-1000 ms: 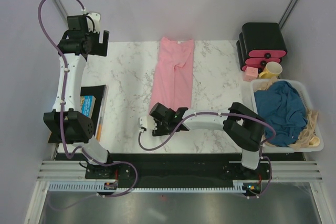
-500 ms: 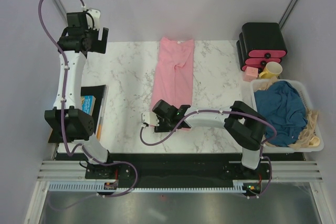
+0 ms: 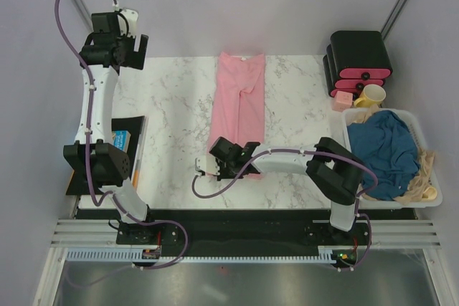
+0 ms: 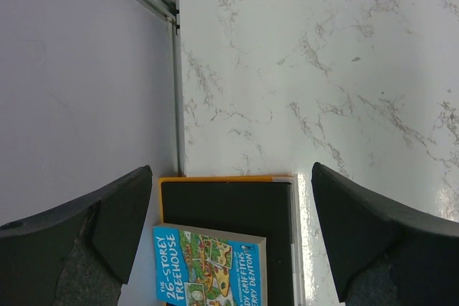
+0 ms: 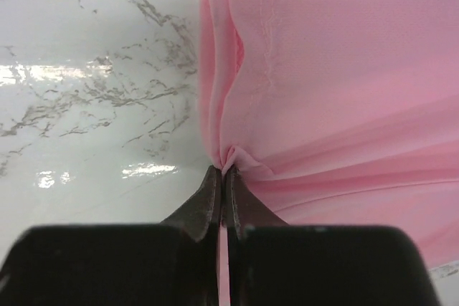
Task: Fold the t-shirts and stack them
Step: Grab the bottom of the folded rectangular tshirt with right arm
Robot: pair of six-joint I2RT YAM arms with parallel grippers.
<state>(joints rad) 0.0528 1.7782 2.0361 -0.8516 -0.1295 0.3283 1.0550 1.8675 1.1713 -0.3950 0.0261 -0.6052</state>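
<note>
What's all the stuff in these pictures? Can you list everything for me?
light pink cotton t-shirt: one, pink, a long folded strip mid-table
dark teal-blue t-shirt: one, teal-blue, bunched in the basket
white plastic basket: one, white, table's right edge
beige cloth: one bundle, beige, basket's right side
black plastic boxes with pink fronts: one stack, black and pink, far right corner
yellow mug: one, yellow, between boxes and basket
small pink block: one, pink, beside the mug
blue paperback book: one, blue, on the folder
black folder: one, black, orange-edged, table's left edge
white marble table: one, white with grey veins
left gripper: one, black, open, above the table's left side
right gripper: one, black, pinching the pink shirt's near edge
</note>
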